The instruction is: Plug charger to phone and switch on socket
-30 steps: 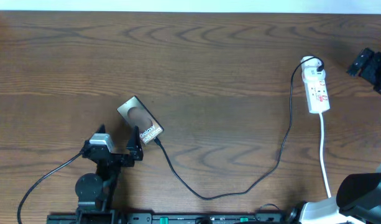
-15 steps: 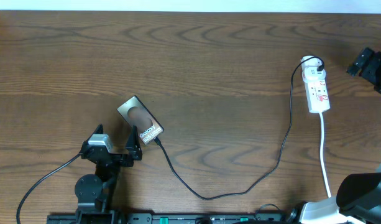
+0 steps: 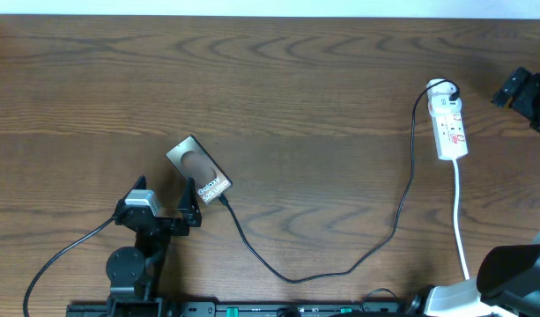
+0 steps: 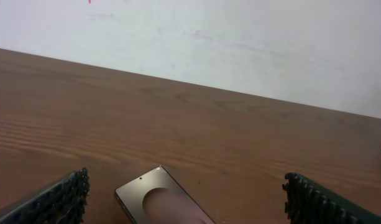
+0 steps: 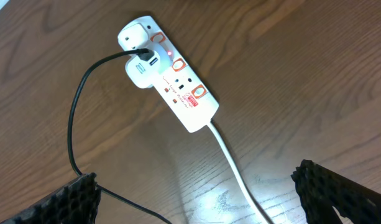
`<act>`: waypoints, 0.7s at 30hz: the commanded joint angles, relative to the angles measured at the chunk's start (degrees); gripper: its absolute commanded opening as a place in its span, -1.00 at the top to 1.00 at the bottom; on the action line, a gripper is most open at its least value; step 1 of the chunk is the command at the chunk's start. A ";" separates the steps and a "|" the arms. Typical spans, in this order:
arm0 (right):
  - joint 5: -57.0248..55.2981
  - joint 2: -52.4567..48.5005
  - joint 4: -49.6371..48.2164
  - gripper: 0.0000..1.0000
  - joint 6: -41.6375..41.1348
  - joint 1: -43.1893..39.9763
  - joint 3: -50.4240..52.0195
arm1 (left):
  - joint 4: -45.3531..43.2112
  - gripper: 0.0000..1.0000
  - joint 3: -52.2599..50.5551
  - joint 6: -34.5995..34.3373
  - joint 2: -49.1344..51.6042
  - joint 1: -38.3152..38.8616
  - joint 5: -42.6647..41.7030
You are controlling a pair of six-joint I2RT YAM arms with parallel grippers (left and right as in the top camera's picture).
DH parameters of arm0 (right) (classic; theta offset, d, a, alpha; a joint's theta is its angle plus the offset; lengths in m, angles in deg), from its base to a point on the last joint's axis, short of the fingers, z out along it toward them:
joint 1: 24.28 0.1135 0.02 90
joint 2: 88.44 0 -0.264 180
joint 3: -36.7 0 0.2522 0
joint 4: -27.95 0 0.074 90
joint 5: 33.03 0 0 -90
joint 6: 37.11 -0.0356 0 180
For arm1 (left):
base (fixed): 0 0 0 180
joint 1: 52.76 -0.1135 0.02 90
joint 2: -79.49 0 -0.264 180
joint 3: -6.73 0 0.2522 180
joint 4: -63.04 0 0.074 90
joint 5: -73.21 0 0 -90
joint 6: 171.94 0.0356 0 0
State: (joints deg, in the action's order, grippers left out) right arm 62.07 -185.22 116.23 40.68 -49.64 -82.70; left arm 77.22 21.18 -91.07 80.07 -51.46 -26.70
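Phone [image 3: 199, 167]: flat, likely slick; grip by long edges. Charger [image 3: 340, 264]: thin, limp; hold near tip. Socket [image 3: 450, 128]: rigid. Left hand [image 3: 166, 192], right hand [image 5: 196, 190]: both spread apart.

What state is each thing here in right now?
Phone: flat on the table, screen up.
Charger: one end in the socket, other end at the phone.
Socket: charger plugged in; switch position unclear.
Left gripper: open, empty.
Right gripper: open, empty.
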 commanded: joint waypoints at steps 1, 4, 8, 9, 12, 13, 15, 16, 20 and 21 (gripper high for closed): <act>-0.24 0.24 0.04 -0.99 -0.61 0.07 -0.15 | 2.78 -0.96 -0.44 0.79 -0.35 0.13 0.13; -0.24 0.24 0.02 -0.98 -0.61 0.07 -0.15 | 2.78 -0.96 -0.44 0.79 -0.35 0.13 0.13; -0.24 0.24 0.02 -0.99 -0.61 0.07 -0.15 | 2.78 -0.96 -0.44 0.79 -0.35 0.13 0.13; -0.24 0.24 0.02 -0.99 -0.61 0.07 -0.15 | 2.78 -0.96 -0.44 0.79 -0.35 0.13 0.13; -0.33 0.11 0.00 -0.99 -0.61 0.07 -0.15 | 2.78 -0.96 -0.44 0.79 -0.35 0.13 0.13; -0.33 0.11 0.02 -0.99 -0.61 0.07 -0.15 | 2.78 -0.96 -0.44 0.79 -0.35 0.13 0.13; -0.33 0.11 0.04 -0.98 -0.61 0.07 -0.15 | 2.78 -0.96 -0.44 0.79 -0.35 0.13 0.13; -0.44 0.11 -0.09 -0.99 -0.61 0.07 -0.15 | 2.78 -0.96 -0.44 0.79 -0.35 0.13 0.13; -0.66 0.13 -3.52 -0.99 -0.63 0.96 0.76 | 2.78 -0.96 -0.44 0.79 -0.35 0.13 0.13; -0.68 0.13 -4.35 -0.99 -0.61 1.22 1.07 | 2.78 -0.96 -0.44 0.79 -0.35 0.13 0.13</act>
State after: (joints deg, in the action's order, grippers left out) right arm 62.01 -185.22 113.91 40.68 -49.49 -82.44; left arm 77.22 21.18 -91.07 80.07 -51.46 -26.68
